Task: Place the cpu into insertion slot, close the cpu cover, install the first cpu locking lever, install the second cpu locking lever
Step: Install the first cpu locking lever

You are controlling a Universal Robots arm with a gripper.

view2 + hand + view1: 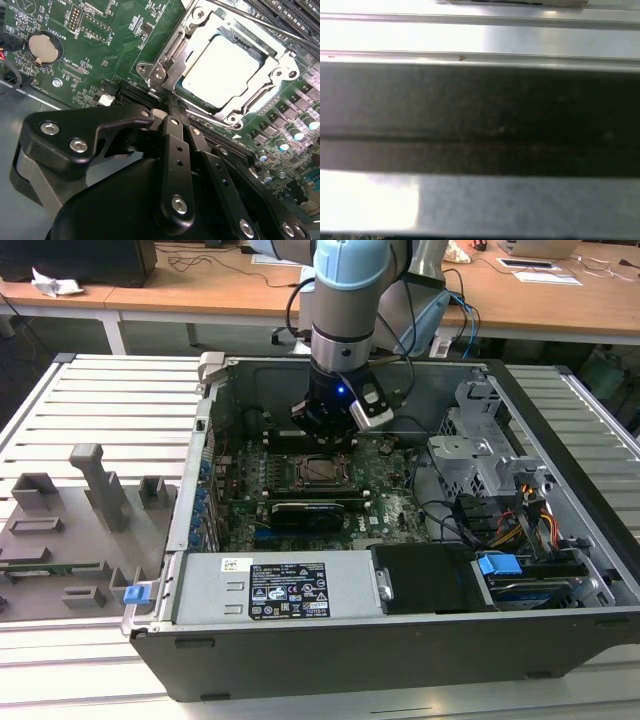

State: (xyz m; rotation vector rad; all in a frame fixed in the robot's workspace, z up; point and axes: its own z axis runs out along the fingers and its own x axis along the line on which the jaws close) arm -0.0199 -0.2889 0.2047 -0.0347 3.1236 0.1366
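Note:
Inside the open computer case, the insertion slot (322, 471) sits in the middle of the green board. In the second wrist view the cpu (225, 70) lies in the slot, silver face up. The cpu cover (280, 65), a grey metal frame, lies flat around it. A thin locking lever rod (260, 25) runs along one side of the socket; whether it is latched I cannot tell. My gripper (169, 102) has its black fingers (176, 150) pressed together, shut, with the tips at the cover's corner tab (160, 75). In the exterior view the gripper (322, 445) hangs just behind the slot.
A long black card (310, 512) lies in front of the slot. A metal drive cage (480, 455) and cables stand on the exterior view's right. A coin battery (44, 47) and memory slots (295, 10) flank the socket. The case wall (480, 115) is close to the first wrist camera.

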